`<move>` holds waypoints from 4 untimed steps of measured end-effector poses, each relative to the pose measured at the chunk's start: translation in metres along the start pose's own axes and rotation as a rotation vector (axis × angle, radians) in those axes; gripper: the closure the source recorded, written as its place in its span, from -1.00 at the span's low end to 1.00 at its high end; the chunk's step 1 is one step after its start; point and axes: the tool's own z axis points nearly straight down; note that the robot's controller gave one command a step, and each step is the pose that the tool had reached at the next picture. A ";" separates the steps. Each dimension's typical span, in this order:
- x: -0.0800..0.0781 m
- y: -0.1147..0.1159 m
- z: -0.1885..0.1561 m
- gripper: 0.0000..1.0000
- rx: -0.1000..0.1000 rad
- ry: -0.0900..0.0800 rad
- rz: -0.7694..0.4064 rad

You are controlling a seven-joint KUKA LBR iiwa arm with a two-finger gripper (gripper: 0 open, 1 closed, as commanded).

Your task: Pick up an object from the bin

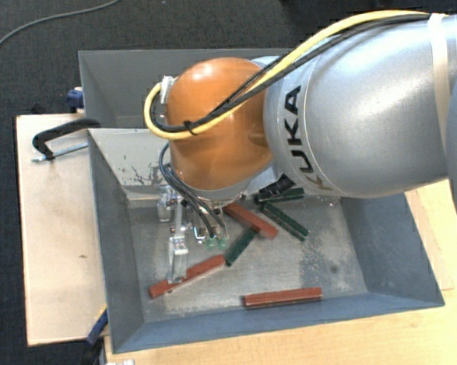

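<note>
**Gripper low over flat stick at 7 o'clock**

Gripper hangs below the orange wrist cover, low over the floor of the grey metal bin. Whether it is spread or closed cannot be told, because the cover and cabling mask its upper part.

Directly beneath it, at 7 o'clock on the bin floor, lies a flat red-brown stick. Its long axis runs from 8 o'clock to 2 o'clock, with the lower end pointing toward the left wall. Most of its length lies clear of other things, which is probably why the gripper stands here.

At 3 o'clock from the gripper, a dark green stick and a second red-brown stick belong to a loose heap. A third red-brown stick lies along the 6 o'clock wall.
</note>
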 end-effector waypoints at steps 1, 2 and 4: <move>0.002 -0.082 0.169 -1.00 0.002 -0.004 -0.344; -0.002 -0.087 0.135 -1.00 -0.002 -0.014 -0.287; 0.006 -0.092 0.169 -1.00 0.000 -0.004 -0.147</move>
